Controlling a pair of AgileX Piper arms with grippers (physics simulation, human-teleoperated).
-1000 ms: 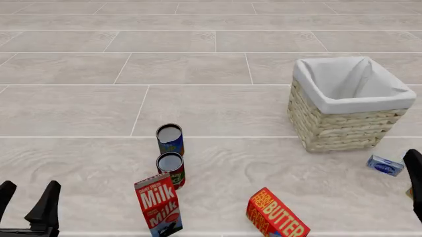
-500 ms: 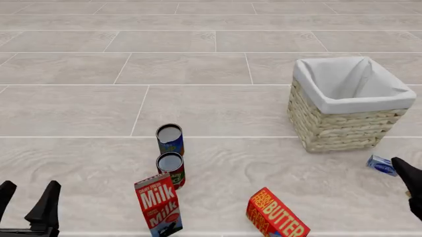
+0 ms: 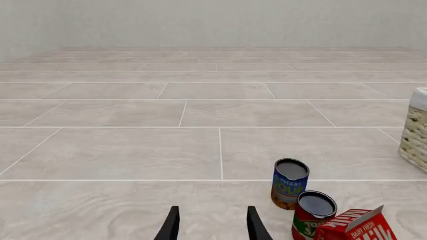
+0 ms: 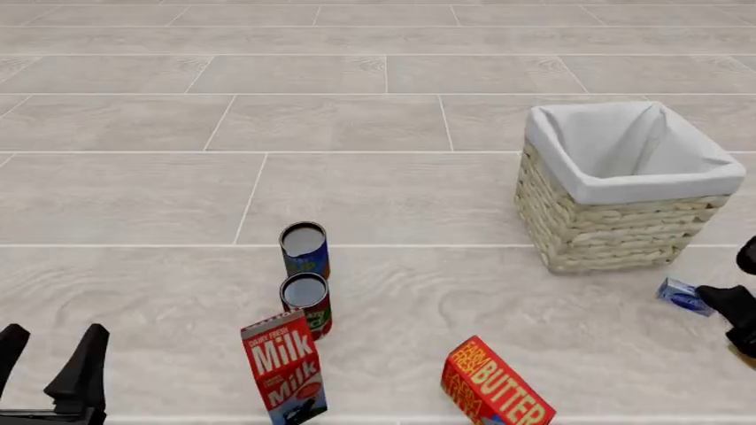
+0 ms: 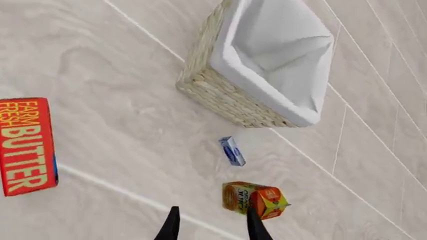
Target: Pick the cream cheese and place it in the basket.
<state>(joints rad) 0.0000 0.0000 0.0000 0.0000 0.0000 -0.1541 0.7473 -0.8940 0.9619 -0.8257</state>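
Note:
The cream cheese (image 4: 682, 296) is a small pale blue box lying on the floor just in front of the basket (image 4: 590, 226), near its right corner. In the right wrist view the cream cheese (image 5: 231, 151) lies between the basket (image 5: 220, 97) and my open right gripper (image 5: 212, 227), whose fingers hold nothing and hang well above the box. In the front view the right gripper (image 4: 735, 308) sits at the right edge, partly cut off, its dark tip overlapping the box's right end. My left gripper (image 4: 50, 367) stands open at the bottom left.
Two cans (image 4: 304, 249) (image 4: 307, 302) stand in the middle, with a red milk carton (image 4: 283, 367) in front of them. A red butter box (image 4: 497, 388) lies at the bottom centre. An orange carton (image 5: 257, 198) lies close to the cream cheese.
The right gripper has shifted in from the right edge towards the cream cheese and now overlaps its right end. The box, the basket and the left arm have not moved.

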